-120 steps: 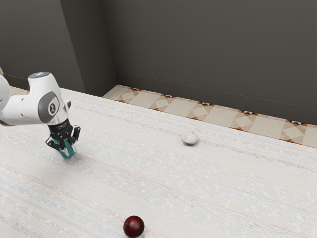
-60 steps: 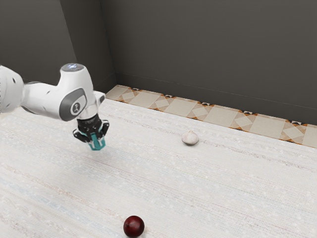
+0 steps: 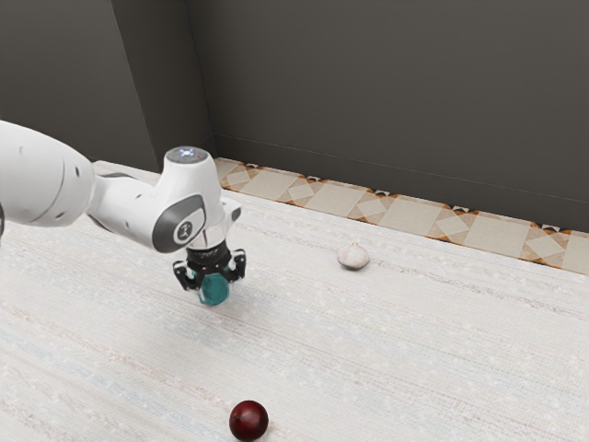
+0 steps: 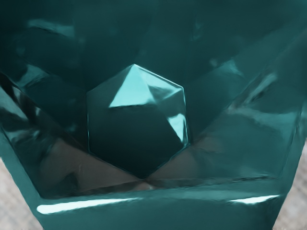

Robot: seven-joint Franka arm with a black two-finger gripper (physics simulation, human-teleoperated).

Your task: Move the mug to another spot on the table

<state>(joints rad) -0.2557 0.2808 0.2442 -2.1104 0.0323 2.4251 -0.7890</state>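
A small teal mug (image 3: 215,290) hangs just above the white table (image 3: 386,341), left of the middle in the exterior view. My black gripper (image 3: 213,279) is shut on it from above, a finger on either side. In the wrist view the teal mug (image 4: 139,129) sits right under my hand, its faceted inside and six-sided bottom facing the camera.
A pale garlic bulb (image 3: 353,256) lies toward the table's far edge, to the exterior view's right of the mug. A dark red apple (image 3: 248,420) rests near the front edge. A tiled floor strip (image 3: 405,214) and dark walls lie beyond the table.
My arm has carried the mug toward the exterior view's right, from near the left edge to left of the middle. The garlic and apple have stayed put.
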